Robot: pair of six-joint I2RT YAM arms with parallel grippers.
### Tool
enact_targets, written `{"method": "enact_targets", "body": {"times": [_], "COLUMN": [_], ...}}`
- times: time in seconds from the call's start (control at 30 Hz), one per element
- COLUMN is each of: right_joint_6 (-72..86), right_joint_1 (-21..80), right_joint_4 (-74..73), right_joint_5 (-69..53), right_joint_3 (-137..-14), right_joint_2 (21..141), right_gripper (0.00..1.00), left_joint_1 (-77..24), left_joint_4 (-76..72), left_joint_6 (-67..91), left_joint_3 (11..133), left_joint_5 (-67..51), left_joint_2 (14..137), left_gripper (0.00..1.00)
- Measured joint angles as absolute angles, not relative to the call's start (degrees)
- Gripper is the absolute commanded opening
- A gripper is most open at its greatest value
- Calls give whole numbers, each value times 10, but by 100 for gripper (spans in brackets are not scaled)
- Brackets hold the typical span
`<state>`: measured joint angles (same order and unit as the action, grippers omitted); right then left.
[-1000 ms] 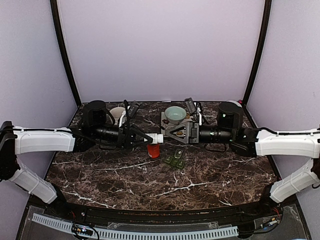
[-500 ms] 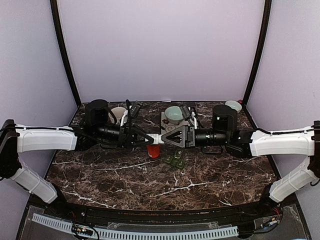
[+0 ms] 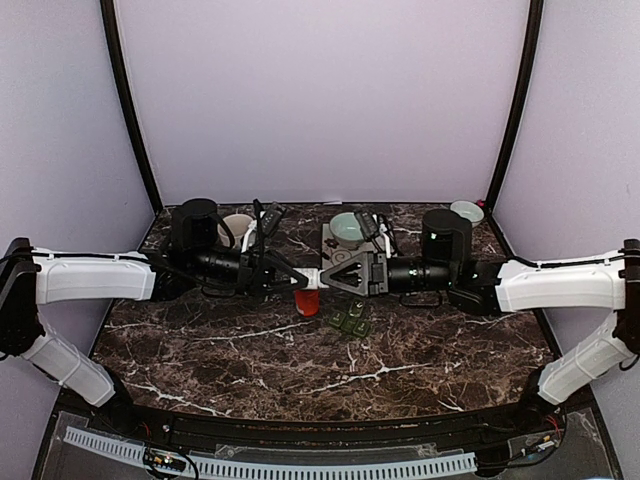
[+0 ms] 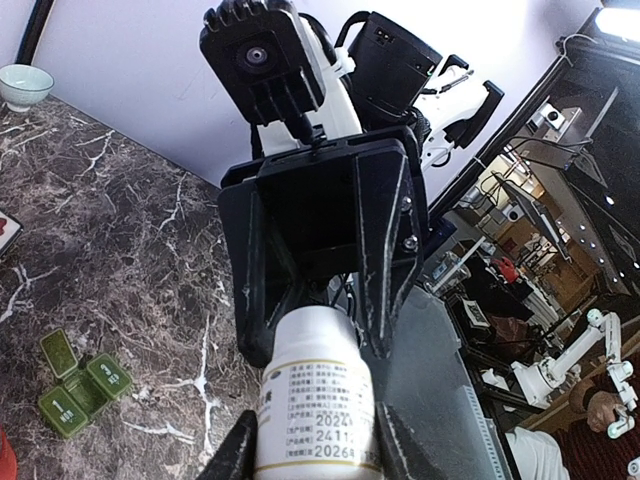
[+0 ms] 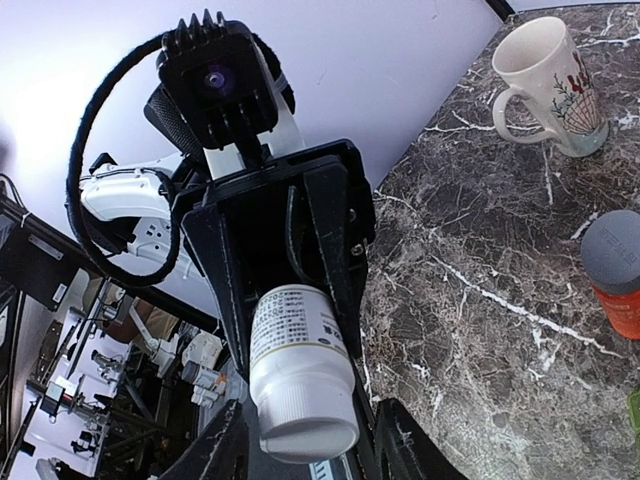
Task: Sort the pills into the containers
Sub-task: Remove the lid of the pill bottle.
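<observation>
Marble tabletop [image 3: 220, 350], dark with white veins, carries everything. Both arms reach inward from the sides and meet over the middle of it, nose to nose. The left gripper [image 3: 296, 276] is clamped on the labelled body of a white bottle [image 3: 311, 277], which it holds lying level in the air; in the left wrist view the fingers [image 4: 243, 450] press against the bottle's sides. The right gripper [image 3: 328, 276] faces it, its jaws set narrow on either side of the bottle's cap end. In the right wrist view thin gaps seem to show beside the cap, so I cannot tell whether that gripper truly grips.

At the back left stands a beige mug [image 5: 545, 75], upright, with its handle turned to the side. A pale green bowl [image 3: 350, 228] sits on a grey square tray [image 3: 328, 240] at the back centre. A second bowl [image 3: 466, 210] rests in the far right corner, well apart from the rest.

Just below the held bottle stands an orange bottle with a grey cap [image 3: 307, 302], upright on the table. The pill-box strip [image 3: 350, 322], small and dark green, lies flat on the marble just right of that orange bottle, under the right gripper and untouched by either one
</observation>
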<state>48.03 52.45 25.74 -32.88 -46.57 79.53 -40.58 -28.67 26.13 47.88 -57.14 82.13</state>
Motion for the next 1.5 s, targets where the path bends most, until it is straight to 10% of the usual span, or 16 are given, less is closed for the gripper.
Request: {"method": "enact_targets", "body": {"times": [0.63,1.5], "right_joint_6": [480,58], "right_joint_1": [526,688], "right_joint_4": [258,-27], "right_joint_5": [-346,-116], "right_joint_3": [-479,-700], "right_joint_2": [806,776], "right_gripper": [1,0], "left_joint_1": [-402,-388], "left_joint_4": [-293,-409], "left_joint_6": [272,553], "left_joint_3": [479,470], "left_joint_5": [-594,-703], "left_joint_2": [824,720], "left_gripper": [0,0]}}
